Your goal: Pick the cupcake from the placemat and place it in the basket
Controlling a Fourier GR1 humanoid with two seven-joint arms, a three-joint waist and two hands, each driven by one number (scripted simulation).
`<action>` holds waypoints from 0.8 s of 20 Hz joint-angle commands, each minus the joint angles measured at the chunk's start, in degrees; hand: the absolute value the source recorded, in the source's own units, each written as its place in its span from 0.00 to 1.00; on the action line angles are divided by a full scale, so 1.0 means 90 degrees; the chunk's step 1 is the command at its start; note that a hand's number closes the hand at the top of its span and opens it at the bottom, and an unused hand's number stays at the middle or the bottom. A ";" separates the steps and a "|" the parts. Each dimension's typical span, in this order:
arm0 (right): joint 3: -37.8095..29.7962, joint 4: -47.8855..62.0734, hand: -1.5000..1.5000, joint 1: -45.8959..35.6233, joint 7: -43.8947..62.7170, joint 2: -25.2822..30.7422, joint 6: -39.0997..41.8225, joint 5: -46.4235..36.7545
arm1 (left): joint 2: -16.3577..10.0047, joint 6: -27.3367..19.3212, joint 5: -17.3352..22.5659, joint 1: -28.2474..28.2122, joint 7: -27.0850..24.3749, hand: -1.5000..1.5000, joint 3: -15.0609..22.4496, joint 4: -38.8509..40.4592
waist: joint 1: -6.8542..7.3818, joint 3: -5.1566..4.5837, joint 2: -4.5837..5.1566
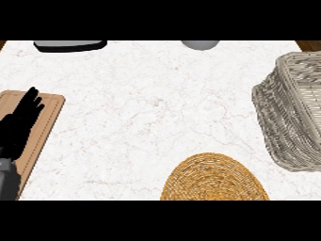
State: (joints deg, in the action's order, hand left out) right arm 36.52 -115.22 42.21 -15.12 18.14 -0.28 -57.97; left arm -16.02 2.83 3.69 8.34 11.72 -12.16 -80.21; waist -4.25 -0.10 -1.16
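We find no cupcake on the round golden woven placemat (215, 179), nor in what shows of the grey wicker basket (288, 136) — our left hand (13, 127) rests straight-fingered, holding nothing, over the wooden cutting board (48, 113), the right one out of view — so any reach risks groping blind.

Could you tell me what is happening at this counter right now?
Nothing is being handled at this moment. The left hand rests open at the view's left edge, fingers up, over a wooden board. The round woven placemat lies at the lower edge and the wicker basket stands at the right; no cupcake shows anywhere.
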 commanded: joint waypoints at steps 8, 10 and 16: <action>0.0383 -0.3269 1.00 0.2742 -0.1058 0.1113 -0.1389 0.1207 | -0.0020 0.0049 0.0045 0.0033 0.0142 0.50 0.0017 -0.0151 | 0.0049 0.0007 0.0019; 0.0259 -0.3603 1.00 0.2926 -0.0917 0.1200 -0.1475 0.1206 | -0.0103 0.0160 0.0150 0.0042 0.0147 0.50 -0.0077 -0.0058 | 0.0120 0.0004 0.0039; 0.0072 -0.4224 1.00 0.3489 -0.0832 0.1320 -0.2136 0.1130 | 0.0036 0.0139 0.0030 0.0007 0.0054 0.50 0.0122 -0.0184 | 0.0220 -0.0012 0.0093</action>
State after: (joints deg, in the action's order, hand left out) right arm 36.98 -134.62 68.38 -23.19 27.19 -18.99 -50.02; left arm -15.65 3.54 3.75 8.19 12.52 -11.23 -81.77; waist -2.96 -0.13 -0.67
